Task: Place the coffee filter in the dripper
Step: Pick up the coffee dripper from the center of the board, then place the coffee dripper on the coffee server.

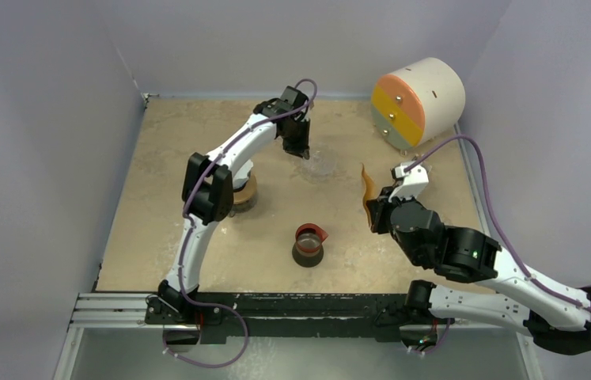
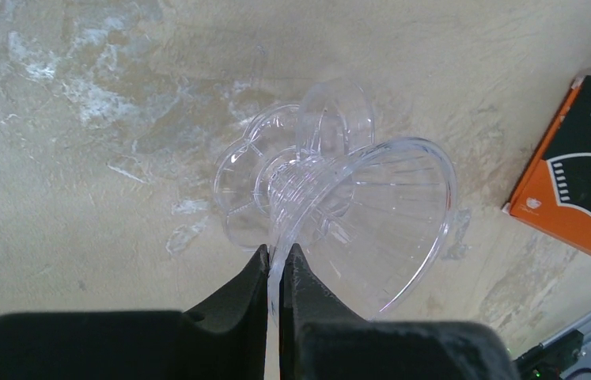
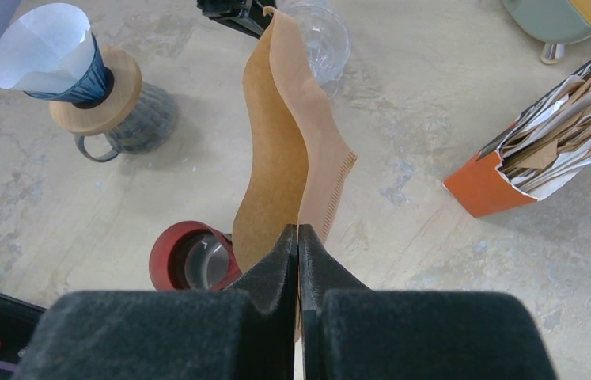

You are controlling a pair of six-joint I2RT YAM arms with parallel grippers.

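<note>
My right gripper (image 3: 298, 237) is shut on the bottom edge of a brown paper coffee filter (image 3: 284, 150) and holds it upright above the table; it also shows in the top view (image 1: 367, 190). The deep-blue dripper (image 3: 82, 79) stands on a wooden ring (image 3: 106, 107) over a grey mug at the left, with a white filter (image 3: 43, 43) in it. My left gripper (image 2: 278, 265) is shut on the rim of a clear plastic ribbed dripper (image 2: 371, 214), which stands upright at the far middle of the table (image 1: 320, 162).
A red-rimmed glass cup (image 1: 310, 244) stands at the near middle, just below the brown filter. An orange box of filters (image 3: 490, 186) lies to the right. A round cream drawer unit (image 1: 418, 99) stands at the back right. Walls close the left and back.
</note>
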